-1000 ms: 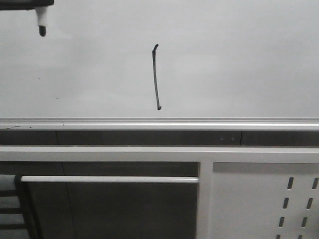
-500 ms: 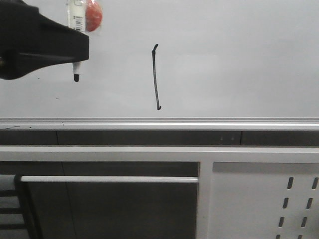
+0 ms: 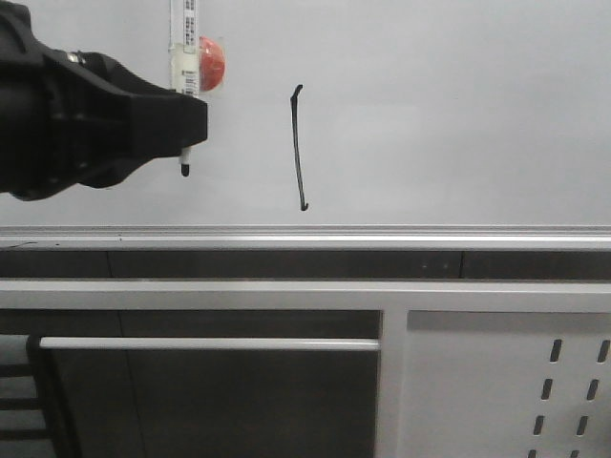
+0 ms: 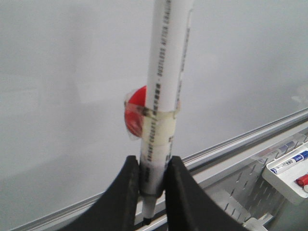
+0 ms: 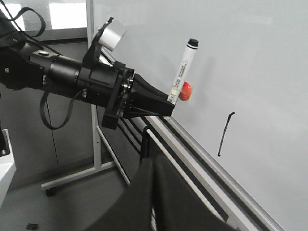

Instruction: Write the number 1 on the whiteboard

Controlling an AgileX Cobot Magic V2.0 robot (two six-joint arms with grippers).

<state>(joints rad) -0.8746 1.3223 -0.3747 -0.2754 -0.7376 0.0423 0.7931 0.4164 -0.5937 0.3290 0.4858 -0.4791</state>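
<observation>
On the whiteboard (image 3: 449,114) there is a number 1 (image 3: 299,148) drawn in black marker: a thin, tall stroke, nearly upright but bowing slightly, with a tiny hook to the right at its top and another small tick at its foot. It sits in the middle part of the board, its lower end stopping a little above the silver frame edge (image 3: 382,232) that runs along the bottom. From the right wrist camera the same stroke (image 5: 225,134) shows as a dark slanted line on the glossy white surface.

The left gripper (image 3: 196,122) is off to the left of the number, well apart from it. Its black fingers (image 4: 180,192) are clamped on a white marker (image 4: 163,82), which stands upright between them with its dark tip pointing down just below the fingers. A small red ball-like piece (image 3: 210,62) is taped to the marker barrel with clear tape. I cannot tell whether the tip touches the board.

The right gripper (image 5: 161,202) appears only as a dark blurred shape at the lower edge of its own camera, and I cannot tell whether it is open or closed.

Below the board are a white bar (image 3: 210,343) and a white panel with slots (image 3: 506,382).
</observation>
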